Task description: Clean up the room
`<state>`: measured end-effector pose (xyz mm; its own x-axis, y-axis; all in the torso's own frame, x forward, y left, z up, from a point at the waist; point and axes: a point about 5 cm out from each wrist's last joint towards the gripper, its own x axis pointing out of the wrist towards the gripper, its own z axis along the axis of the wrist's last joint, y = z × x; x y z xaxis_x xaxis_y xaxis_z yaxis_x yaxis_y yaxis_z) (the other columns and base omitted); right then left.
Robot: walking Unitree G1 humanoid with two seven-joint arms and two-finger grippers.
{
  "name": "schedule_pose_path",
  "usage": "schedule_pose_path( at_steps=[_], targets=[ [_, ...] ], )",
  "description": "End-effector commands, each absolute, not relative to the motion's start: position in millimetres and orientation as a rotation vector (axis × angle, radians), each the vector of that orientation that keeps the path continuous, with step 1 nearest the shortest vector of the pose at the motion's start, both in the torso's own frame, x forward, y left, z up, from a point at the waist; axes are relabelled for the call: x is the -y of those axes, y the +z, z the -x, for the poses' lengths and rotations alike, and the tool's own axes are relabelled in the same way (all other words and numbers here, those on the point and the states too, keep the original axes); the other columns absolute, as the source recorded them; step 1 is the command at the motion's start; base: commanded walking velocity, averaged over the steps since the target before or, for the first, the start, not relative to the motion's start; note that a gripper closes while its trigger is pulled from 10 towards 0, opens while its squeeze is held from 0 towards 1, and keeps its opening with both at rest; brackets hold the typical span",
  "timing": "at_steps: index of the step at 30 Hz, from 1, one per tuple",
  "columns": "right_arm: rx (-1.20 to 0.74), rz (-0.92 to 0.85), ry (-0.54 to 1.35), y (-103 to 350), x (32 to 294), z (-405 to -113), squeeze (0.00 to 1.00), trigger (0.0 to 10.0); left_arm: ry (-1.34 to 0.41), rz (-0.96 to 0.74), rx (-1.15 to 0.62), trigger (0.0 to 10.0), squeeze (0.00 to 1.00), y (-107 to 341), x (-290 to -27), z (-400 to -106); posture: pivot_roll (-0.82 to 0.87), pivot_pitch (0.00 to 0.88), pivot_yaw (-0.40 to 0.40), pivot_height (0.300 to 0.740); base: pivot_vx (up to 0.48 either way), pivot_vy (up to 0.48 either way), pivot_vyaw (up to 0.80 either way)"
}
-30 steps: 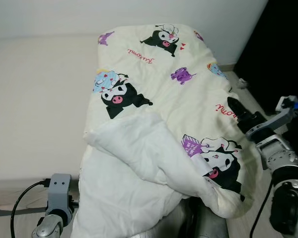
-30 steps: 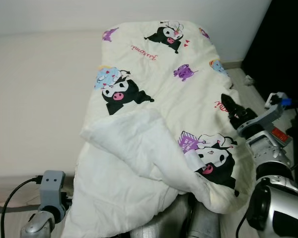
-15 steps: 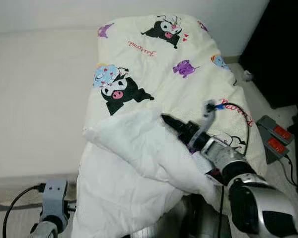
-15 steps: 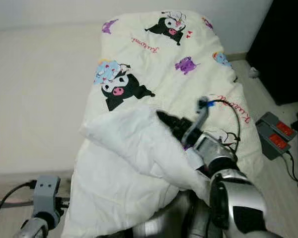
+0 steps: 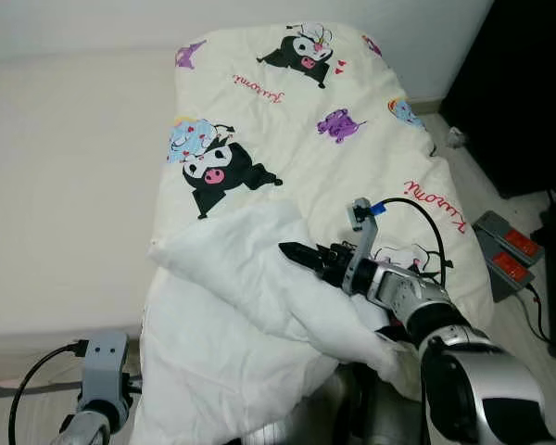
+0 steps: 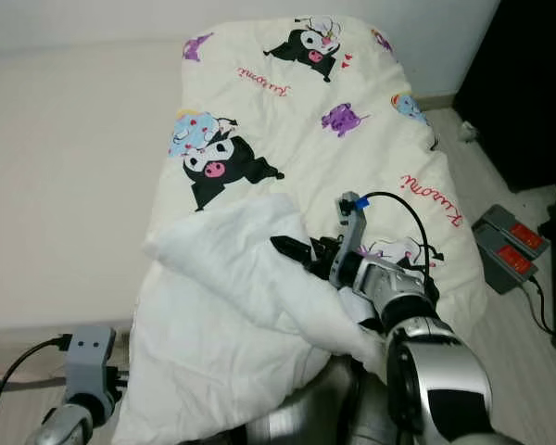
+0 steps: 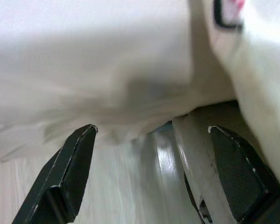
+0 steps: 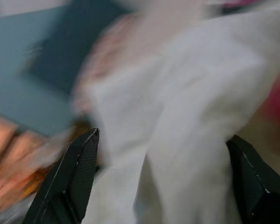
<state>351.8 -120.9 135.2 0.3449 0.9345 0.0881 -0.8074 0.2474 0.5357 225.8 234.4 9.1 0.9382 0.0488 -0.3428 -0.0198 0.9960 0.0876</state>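
At the lower left the left gripper (image 7: 149, 172) hangs low beside the bed, its black fingers spread wide with nothing between them, under the drooping hem of the quilt (image 5: 334, 148). That soft, puffy cream quilt, printed with cartoon figures, runs lengthwise up the pale bed (image 5: 65, 185) toward the far wall, its near corner folded back to bare the plain white underside (image 5: 232, 306). The right gripper (image 5: 295, 254) rests on that fold, pointing left, fingers apart and holding nothing.

bare mattress (image 5: 65, 185) lies open — the blanket's folded corner is below the right claw (image 5: 292, 252).
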Motion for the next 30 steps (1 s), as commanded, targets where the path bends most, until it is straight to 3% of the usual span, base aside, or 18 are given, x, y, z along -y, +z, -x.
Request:
schedule_pose_path(
  at_steps=[1, 4, 8, 9, 10, 12, 17, 21, 22, 26, 30],
  targets=[
    [-0.298, -0.557, 1.392, 130, 107, -336, 0.00, 10.0, 0.040, -0.090, -0.413, 10.0, 0.00, -2, -235, -217, 0.15, 0.318, 0.027, 0.535, 0.000, 0.000, 0.00],
    [-0.367, -0.498, 1.561, 123, 99, -316, 0.00, 10.0, 0.042, -0.091, -0.420, 10.0, 0.00, -4, -235, -216, 0.14, 0.311, 0.026, 0.535, 0.000, 0.000, 0.00],
    [-0.396, -0.484, 1.619, 120, 95, -308, 0.00, 10.0, 0.043, -0.091, -0.423, 10.0, 0.00, -5, -235, -216, 0.14, 0.311, 0.026, 0.535, 0.000, 0.000, 0.00],
    [-0.518, -0.405, 1.754, 106, 93, -278, 0.00, 10.0, 0.048, -0.090, -0.436, 10.0, 0.00, -9, -236, -216, 0.12, 0.293, 0.016, 0.535, 0.000, 0.000, 0.00],
    [-0.518, -0.405, 1.754, 106, 93, -278, 0.00, 10.0, 0.048, -0.090, -0.436, 10.0, 0.00, -9, -236, -216, 0.12, 0.293, 0.016, 0.535, 0.000, 0.000, 0.00],
    [-0.640, -0.311, 1.833, 87, 95, -251, 0.00, 10.0, 0.049, -0.085, -0.439, 10.0, 0.00, -10, -233, -218, 0.11, 0.286, 0.014, 0.535, 0.000, 0.000, 0.00],
    [-0.681, -0.279, 1.841, 79, 99, -241, 0.00, 10.0, 0.046, -0.081, -0.436, 10.0, 0.00, -10, -231, -221, 0.11, 0.276, 0.013, 0.535, 0.000, 0.000, 0.00],
    [-0.566, -0.254, 1.739, 85, 102, -252, 0.00, 10.0, 0.039, -0.074, -0.427, 10.0, 0.00, -9, -226, -229, 0.10, 0.244, 0.009, 0.535, 0.000, 0.000, 0.00],
    [-0.458, -0.232, 1.596, 91, 101, -269, 0.00, 10.0, 0.042, -0.071, -0.421, 10.0, 0.00, -8, -225, -234, 0.09, 0.228, 0.004, 0.535, 0.000, 0.000, 0.00],
    [-0.342, -0.243, 1.354, 100, 98, -296, 0.00, 10.0, 0.054, -0.069, -0.416, 10.0, 0.00, -7, -226, -242, 0.08, 0.201, -0.005, 0.535, 0.000, 0.000, 0.00],
    [-0.308, -0.386, 1.093, 106, 97, -319, 0.00, 10.0, 0.080, -0.072, -0.418, 10.0, 0.00, -5, -231, -251, 0.06, 0.154, -0.014, 0.535, 0.000, 0.000, 0.00]
  ],
)
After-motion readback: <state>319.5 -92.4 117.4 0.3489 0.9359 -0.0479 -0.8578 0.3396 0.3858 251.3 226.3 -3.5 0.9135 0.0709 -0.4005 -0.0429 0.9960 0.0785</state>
